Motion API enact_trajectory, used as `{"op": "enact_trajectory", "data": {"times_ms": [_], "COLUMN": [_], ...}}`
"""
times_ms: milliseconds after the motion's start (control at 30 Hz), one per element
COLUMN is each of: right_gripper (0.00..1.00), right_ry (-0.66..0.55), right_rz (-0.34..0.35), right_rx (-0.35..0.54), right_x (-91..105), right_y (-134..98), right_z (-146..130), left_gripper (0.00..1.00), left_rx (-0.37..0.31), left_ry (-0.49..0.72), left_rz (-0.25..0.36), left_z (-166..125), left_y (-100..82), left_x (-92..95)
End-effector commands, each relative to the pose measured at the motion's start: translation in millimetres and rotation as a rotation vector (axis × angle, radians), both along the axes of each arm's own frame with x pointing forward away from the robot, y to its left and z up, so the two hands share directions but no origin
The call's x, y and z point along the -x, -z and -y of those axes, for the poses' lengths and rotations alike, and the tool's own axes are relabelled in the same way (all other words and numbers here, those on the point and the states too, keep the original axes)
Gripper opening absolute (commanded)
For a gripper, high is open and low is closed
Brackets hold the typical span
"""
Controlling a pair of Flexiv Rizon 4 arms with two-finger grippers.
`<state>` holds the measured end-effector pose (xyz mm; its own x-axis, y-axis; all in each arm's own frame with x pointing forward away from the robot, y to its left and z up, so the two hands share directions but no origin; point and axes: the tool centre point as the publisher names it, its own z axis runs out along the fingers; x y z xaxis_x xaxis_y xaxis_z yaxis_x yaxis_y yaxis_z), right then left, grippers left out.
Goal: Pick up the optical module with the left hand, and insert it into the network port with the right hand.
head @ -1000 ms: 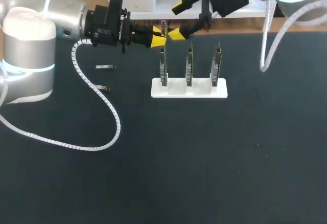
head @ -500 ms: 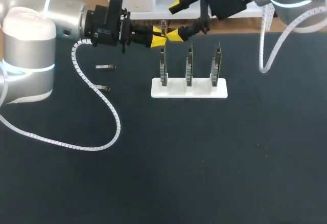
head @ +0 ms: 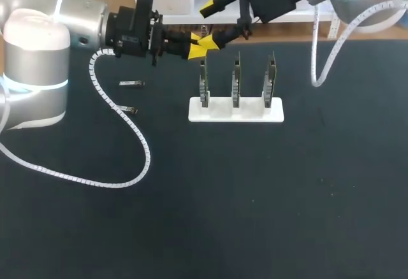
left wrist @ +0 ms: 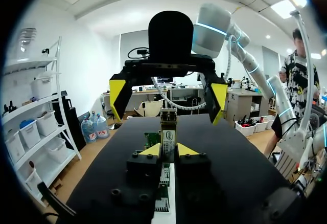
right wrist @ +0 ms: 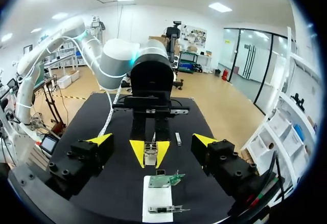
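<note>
The right gripper (head: 213, 24) has swung toward 9 o'clock. Its fingers gape wide and empty. The optical module (left wrist: 168, 131) lies dead ahead between them, end-on, pinched by the left gripper (head: 196, 48) at the table's (head: 255, 196) 12 o'clock edge.

From above and behind we overlook the table (head: 255, 215), while our wrist cameras face each other closely across the optical module (left wrist: 168, 132).
</note>
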<state>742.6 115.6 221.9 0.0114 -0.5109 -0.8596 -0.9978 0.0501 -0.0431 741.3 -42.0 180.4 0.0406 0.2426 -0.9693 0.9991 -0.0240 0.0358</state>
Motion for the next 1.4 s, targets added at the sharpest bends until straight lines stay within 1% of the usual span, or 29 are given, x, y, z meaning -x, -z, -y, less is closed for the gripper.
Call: {"op": "enact_trajectory", "data": {"times_ms": [33,967,1000,1033,1100,1167,1200,1233,1267,1300,1367,1400], "right_gripper": [1.00,1.00,0.89,0.47,0.31,0.25,0.18,0.15,0.15,0.18,0.17,0.20], "right_ry": [-0.016,-0.016,-0.016,-0.016,-0.016,-0.016,-0.016,-0.016,-0.016,-0.016,-0.016,-0.016], "right_rz": [-0.020,-0.020,-0.020,-0.020,-0.020,-0.020,-0.020,-0.020,-0.020,-0.020,-0.020,-0.020], "right_rx": [-0.005,-0.005,-0.005,-0.005,-0.005,-0.005,-0.005,-0.005,-0.005,-0.005,-0.005,-0.005], "right_x": [-1.1,-1.1,-1.1,-1.1,-1.1,-1.1,-1.1,-1.1,-1.1,-1.1,-1.1,-1.1], "right_y": [0.3,0.3,0.3,0.3,0.3,0.3,0.3,0.3,0.3,0.3,0.3,0.3], "right_z": [1.3,1.3,1.3,1.3,1.3,1.3,1.3,1.3,1.3,1.3,1.3,1.3], "left_gripper": [0.00,0.00,0.00,0.00,0.00,0.00,0.00,0.00,0.00,0.00,0.00,0.00], "left_rx": [-0.004,-0.004,-0.004,-0.004,-0.004,-0.004,-0.004,-0.004,-0.004,-0.004,-0.004,-0.004], "left_ry": [0.004,0.004,0.004,0.004,0.004,0.004,0.004,0.004,0.004,0.004,0.004,0.004], "left_rz": [-0.003,-0.003,-0.003,-0.003,-0.003,-0.003,-0.003,-0.003,-0.003,-0.003,-0.003,-0.003], "left_z": [0.5,0.5,0.5,0.5,0.5,0.5,0.5,0.5,0.5,0.5,0.5,0.5], "left_y": [-0.5,-0.5,-0.5,-0.5,-0.5,-0.5,-0.5,-0.5,-0.5,-0.5,-0.5,-0.5], "left_x": [-2.2,-2.2,-2.2,-2.2,-2.2,-2.2,-2.2,-2.2,-2.2,-2.2,-2.2,-2.2]}}
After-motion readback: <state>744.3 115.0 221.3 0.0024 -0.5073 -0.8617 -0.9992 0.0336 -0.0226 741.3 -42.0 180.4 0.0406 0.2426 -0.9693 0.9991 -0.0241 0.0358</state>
